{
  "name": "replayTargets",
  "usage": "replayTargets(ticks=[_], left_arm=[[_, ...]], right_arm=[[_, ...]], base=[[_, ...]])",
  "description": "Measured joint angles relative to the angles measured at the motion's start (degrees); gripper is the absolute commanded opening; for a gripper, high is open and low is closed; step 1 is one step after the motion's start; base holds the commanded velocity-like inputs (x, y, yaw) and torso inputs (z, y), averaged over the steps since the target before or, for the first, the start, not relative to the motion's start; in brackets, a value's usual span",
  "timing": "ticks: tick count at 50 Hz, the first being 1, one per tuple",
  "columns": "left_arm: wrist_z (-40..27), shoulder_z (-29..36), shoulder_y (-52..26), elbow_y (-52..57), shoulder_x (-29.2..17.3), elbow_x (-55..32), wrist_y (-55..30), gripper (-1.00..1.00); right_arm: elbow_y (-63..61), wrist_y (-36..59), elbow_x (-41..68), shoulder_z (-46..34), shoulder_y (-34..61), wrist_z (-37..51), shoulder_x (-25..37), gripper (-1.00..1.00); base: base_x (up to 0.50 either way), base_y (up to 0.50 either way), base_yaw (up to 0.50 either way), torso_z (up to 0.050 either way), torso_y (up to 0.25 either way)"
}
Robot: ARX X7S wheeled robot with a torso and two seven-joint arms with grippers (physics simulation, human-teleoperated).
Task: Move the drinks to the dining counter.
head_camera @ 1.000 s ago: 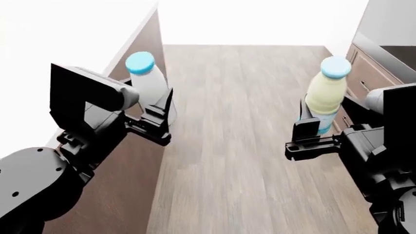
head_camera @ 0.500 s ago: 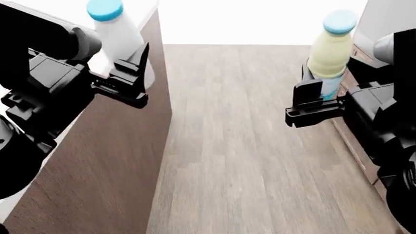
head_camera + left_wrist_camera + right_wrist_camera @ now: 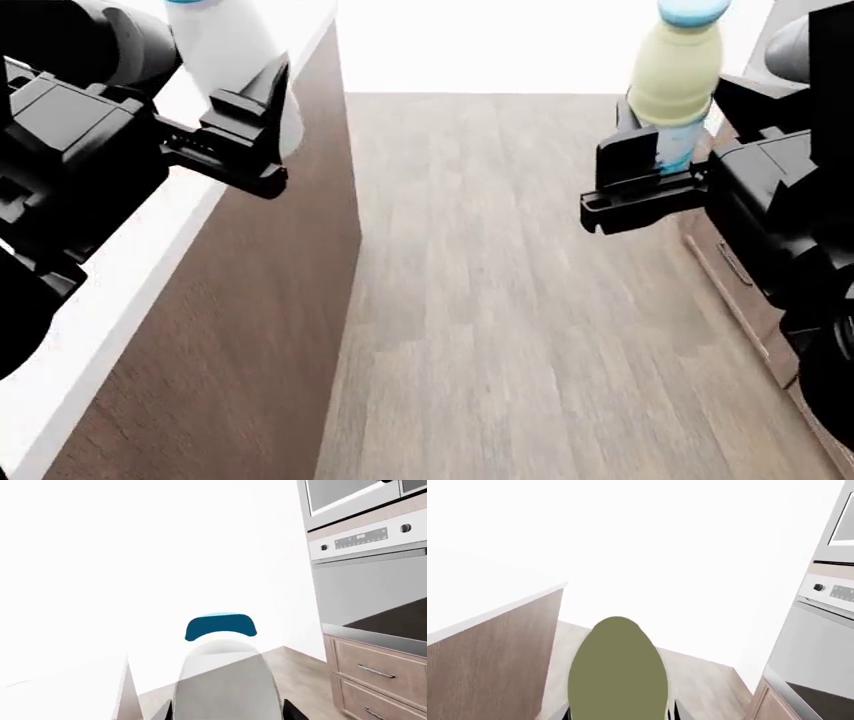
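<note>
The plain white bottle (image 3: 230, 45), its light-blue cap (image 3: 220, 626) showing in the left wrist view, stands upright in my left gripper (image 3: 256, 118), which is shut on it. It hangs over the near edge of the white-topped dining counter (image 3: 114, 295), clear of the surface. Across the aisle, the pale-yellow bottle (image 3: 674, 85) with a light-blue cap and blue label sits upright in my right gripper (image 3: 647, 175), shut on its lower body above the floor. In the wrist views the white bottle (image 3: 223, 680) and the yellow bottle (image 3: 618, 670) fill the space between the jaws.
The counter's brown wood side (image 3: 254, 330) borders a wood-floored aisle (image 3: 521, 300). Along the right run drawer cabinets (image 3: 734, 270) with a dark top (image 3: 393, 625) and a built-in oven (image 3: 367, 542) above. The counter corner (image 3: 527, 600) lies ahead of the right wrist.
Both bottles have risen in the head view. The left gripper has carried the white bottle up and left, from beside the counter's wood side to over its white top.
</note>
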Motion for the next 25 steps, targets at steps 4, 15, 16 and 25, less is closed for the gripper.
replayTargets(ticks=[4,15,16,25], left_arm=[[-0.67,-0.42,-0.18,0.01,-0.47,-0.19,-0.27,-1.0],[-1.48,-0.58,-0.36,0.29,-0.94,-1.4,-0.29,-1.0],[-1.53,-0.57,-0.38,0.32,-0.98,-1.52,-0.28,-1.0],[-1.96,-0.43,-0.69,0.43,-1.29,-2.41,-0.18,-1.0]], right_arm=[[0.07,-0.14,0.39,-0.51,0.59,-0.08,-0.47,-1.0],[-0.16,-0.06,0.4,-1.24,1.31,0.2,-0.37,-1.0],[-0.17,-0.05,0.45,-1.32,1.38,0.26,-0.34,-1.0],[-0.14,0.09,0.82,-2.12,2.07,0.8,-0.21,-1.0]], base=[[-0.23,0.17,0.0,0.0,0.005],[-0.01,-0.2,0.0,0.001,0.001],[-0.02,-0.5,0.0,0.0,0.0],[-0.03,-0.5,0.0,0.0,0.0]])
